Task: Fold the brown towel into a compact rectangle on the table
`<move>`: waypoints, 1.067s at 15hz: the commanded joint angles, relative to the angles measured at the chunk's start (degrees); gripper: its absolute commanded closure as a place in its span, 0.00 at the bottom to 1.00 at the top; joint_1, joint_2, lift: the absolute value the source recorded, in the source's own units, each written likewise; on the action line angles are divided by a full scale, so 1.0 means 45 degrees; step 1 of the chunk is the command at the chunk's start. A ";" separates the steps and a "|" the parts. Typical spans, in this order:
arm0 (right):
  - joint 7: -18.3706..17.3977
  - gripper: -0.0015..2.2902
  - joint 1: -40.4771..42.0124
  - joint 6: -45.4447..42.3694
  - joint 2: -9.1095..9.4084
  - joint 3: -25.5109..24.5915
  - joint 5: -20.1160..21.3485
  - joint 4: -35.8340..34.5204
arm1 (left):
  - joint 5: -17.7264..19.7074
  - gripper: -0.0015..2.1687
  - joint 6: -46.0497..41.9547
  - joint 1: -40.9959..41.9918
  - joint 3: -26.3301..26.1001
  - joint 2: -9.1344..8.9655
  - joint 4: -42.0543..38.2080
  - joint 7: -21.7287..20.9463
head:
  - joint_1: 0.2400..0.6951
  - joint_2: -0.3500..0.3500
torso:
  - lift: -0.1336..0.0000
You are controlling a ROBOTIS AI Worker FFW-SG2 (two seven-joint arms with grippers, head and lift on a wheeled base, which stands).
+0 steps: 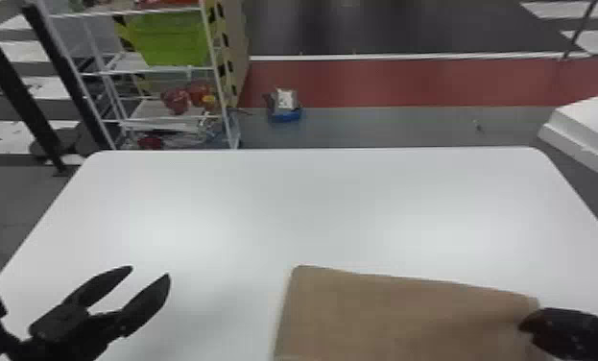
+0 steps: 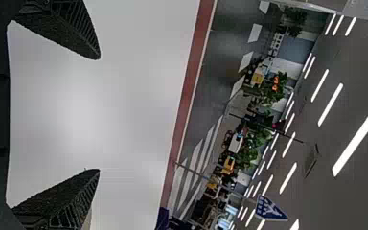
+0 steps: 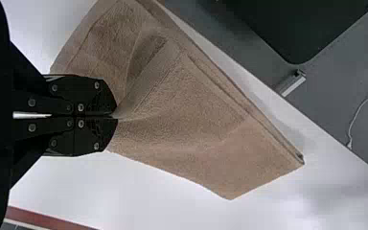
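Note:
The brown towel (image 1: 403, 317) lies folded in layers near the white table's front edge, right of centre. At its right side my right gripper (image 1: 528, 326) holds it. In the right wrist view the right gripper (image 3: 115, 116) is shut on the towel (image 3: 196, 110), with creases fanning out from the fingertips. My left gripper (image 1: 151, 271) stands open over the table's left part, well apart from the towel. Nothing sits between the two spread fingers of the left gripper (image 2: 99, 114) in the left wrist view.
The white table (image 1: 312, 201) stretches beyond the towel to its far edge. Behind it on the floor stand a wire shelf (image 1: 158, 72) with a green bin and a small blue container (image 1: 284, 113). A white surface (image 1: 590, 129) stands at the far right.

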 commanded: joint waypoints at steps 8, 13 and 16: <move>0.0042 0.62 0.0510 -0.0571 0.0075 -0.1249 -0.0524 -0.0353 | -0.0117 0.02 -0.0007 -0.0119 -0.0124 -0.0033 0.0193 0.0018 | 1.00 0.55 | 0.00; 0.0042 0.62 0.0413 -0.1625 0.0095 -0.1132 0.0316 0.1425 | -0.0468 0.02 -0.0046 -0.0451 -0.0592 -0.0033 0.0544 0.0077 | 1.00 0.47 | 0.00; 0.0042 0.62 -0.0310 -0.1625 0.0075 -0.0507 0.0590 0.1972 | -0.0507 0.02 -0.0046 -0.0451 -0.0631 -0.0033 0.0564 0.0097 | 1.00 0.42 | 0.00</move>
